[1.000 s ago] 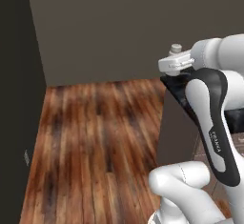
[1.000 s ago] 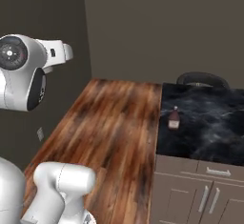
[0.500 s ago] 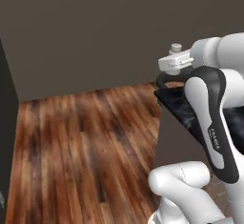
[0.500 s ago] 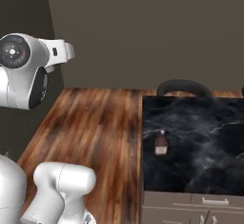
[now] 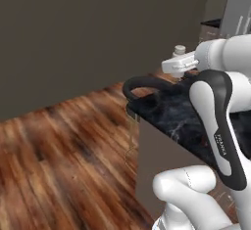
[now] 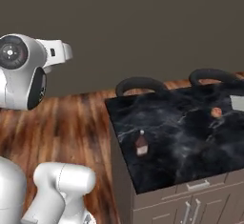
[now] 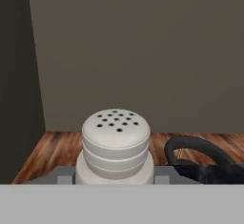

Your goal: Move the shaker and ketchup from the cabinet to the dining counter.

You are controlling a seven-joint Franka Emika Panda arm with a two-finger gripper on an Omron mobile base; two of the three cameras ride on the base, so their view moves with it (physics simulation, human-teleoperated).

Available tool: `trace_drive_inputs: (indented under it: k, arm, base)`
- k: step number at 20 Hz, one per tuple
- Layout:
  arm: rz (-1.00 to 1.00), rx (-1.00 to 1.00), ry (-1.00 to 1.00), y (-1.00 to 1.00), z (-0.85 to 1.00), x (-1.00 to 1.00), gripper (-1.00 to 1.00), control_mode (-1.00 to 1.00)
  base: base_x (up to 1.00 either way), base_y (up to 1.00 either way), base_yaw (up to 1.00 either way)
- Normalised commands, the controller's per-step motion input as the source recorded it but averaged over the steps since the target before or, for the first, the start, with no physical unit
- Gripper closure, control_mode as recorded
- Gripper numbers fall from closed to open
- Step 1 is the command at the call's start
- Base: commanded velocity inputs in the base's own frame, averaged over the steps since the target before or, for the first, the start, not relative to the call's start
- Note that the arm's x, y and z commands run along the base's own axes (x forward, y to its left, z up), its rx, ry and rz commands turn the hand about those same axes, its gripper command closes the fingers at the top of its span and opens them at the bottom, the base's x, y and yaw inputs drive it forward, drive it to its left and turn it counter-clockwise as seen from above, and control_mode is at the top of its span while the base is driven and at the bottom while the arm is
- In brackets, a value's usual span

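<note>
Fingers (image 7: 115, 182) clenched on the shaker (image 7: 115, 147): hand view has it seated between them, perforated cap facing the camera, body hidden low in frame. Left base view puts the shaker (image 5: 180, 51) at the end of the white arm, held in the air short of the dining worktop (image 5: 181, 121), not touching it.

Ketchup (image 6: 141, 144) stands upright on the black marble dining worktop (image 6: 190, 147), near the left front part of the top, well apart from the shaker.

Other items on the same top, far right in the right base view: a small round orange-brown object (image 6: 216, 112) and a pale flat rectangular thing (image 6: 237, 102) at the frame edge; can't tell what either is.

Two black curved stool backs (image 6: 139, 84) sit along the far edge of the worktop. Wood plank floor (image 5: 59, 155) around it, dark wall behind. Drawer fronts with silver handles (image 6: 198, 186) below the top on the near side.
</note>
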Motion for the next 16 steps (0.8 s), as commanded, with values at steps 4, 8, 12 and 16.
trace_drive_inputs:
  k: [4, 8, 12, 16]
  arm:
    - [0.00, 0.00, 0.00, 0.00, 0.00, 0.00, 1.00, 1.00]
    - [0.00, 0.00, 0.00, 0.00, 0.00, 0.00, 1.00, 1.00]
    - [0.00, 0.00, 0.00, 0.00, 0.00, 0.00, 1.00, 1.00]
    - [0.00, 0.00, 0.00, 0.00, 0.00, 0.00, 1.00, 1.00]
  base:
    - [0.36, 0.35, -0.68]
    - [0.28, 0.48, -0.73]
    - [0.23, 0.50, -0.74]
    - [0.27, 0.57, -0.73]
